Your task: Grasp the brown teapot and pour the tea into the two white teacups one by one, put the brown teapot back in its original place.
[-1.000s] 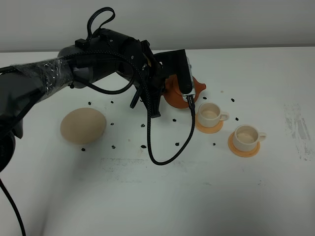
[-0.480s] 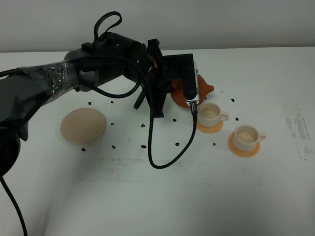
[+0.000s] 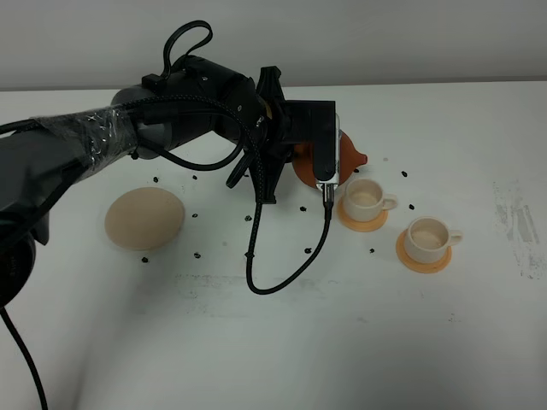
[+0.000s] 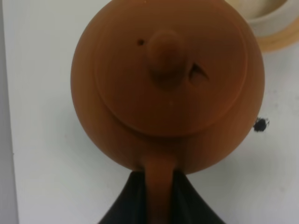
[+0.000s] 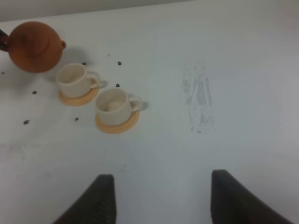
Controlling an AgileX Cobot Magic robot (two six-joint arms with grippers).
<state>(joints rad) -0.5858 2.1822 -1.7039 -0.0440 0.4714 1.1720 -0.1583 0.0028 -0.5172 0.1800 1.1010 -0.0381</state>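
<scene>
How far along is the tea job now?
Done: the left claw has the teapot by its handle, off the saucer. In hand: it hangs beside the near cup. Left: no dark tea shows in it or the far cup, so both pours and the return.

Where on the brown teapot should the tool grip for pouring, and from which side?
The loop handle, from the side opposite the spout. It is a narrow strap the jaws can close across, unlike the wide round body of the brown teapot, and that leaves the spout free toward the nearer teacup. The left tool is shut there.
</scene>
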